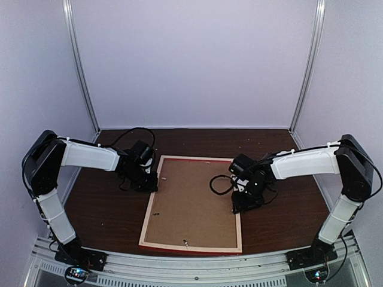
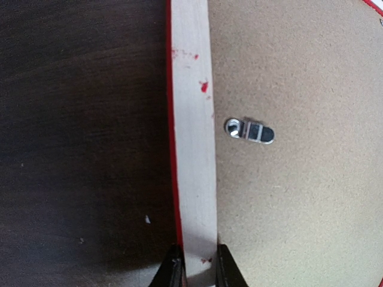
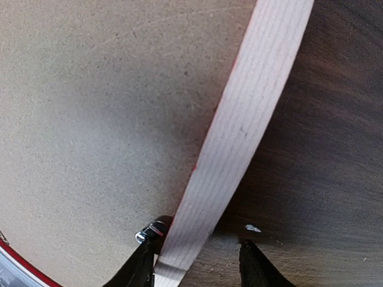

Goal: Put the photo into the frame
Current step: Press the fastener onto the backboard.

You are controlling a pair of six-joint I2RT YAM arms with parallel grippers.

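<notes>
Your left hand [image 2: 198,272], bottom edge of the left wrist view: fingers drawn in tight on both edges of the pale wooden rail of the frame [image 2: 191,119], clamping it.

Your right hand [image 3: 197,269], bottom of the right wrist view: half open, astride the opposite rail. One finger touches a metal tab [image 3: 149,231]; the other stands clear over the bench [image 3: 335,149].

Frame lies back-up at centre of the top view, brown backing board [image 2: 299,209] seated inside. A turn-button [image 2: 250,130] sits on the board just right of the left rail.

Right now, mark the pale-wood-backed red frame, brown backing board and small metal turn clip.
pale-wood-backed red frame [image 2: 192,119]: left wrist, bare rail back.
brown backing board [image 1: 191,203]: top external, bare centre.
small metal turn clip [image 2: 250,130]: left wrist, flat tab.
</notes>
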